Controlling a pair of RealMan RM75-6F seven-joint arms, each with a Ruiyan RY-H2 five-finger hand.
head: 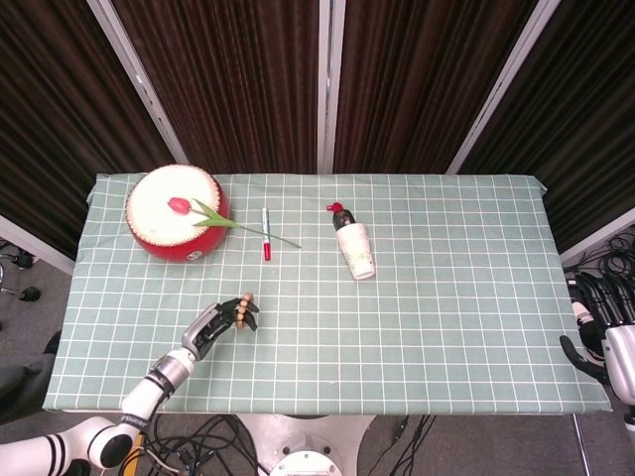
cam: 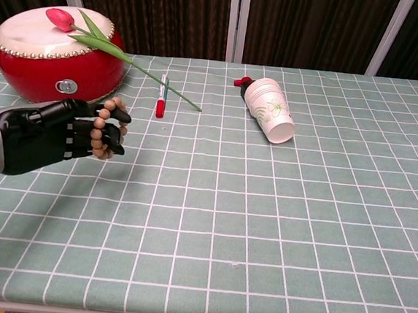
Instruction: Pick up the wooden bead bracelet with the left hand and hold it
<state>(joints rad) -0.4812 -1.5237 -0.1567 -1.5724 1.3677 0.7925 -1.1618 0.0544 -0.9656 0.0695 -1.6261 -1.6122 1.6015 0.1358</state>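
Left hand raised above the table, near its front left corner, fingers curled around the wooden bead bracelet, forearm extending back past the table's front edge. Right hand off the table's right edge, fingers extended and apart, holding nothing.
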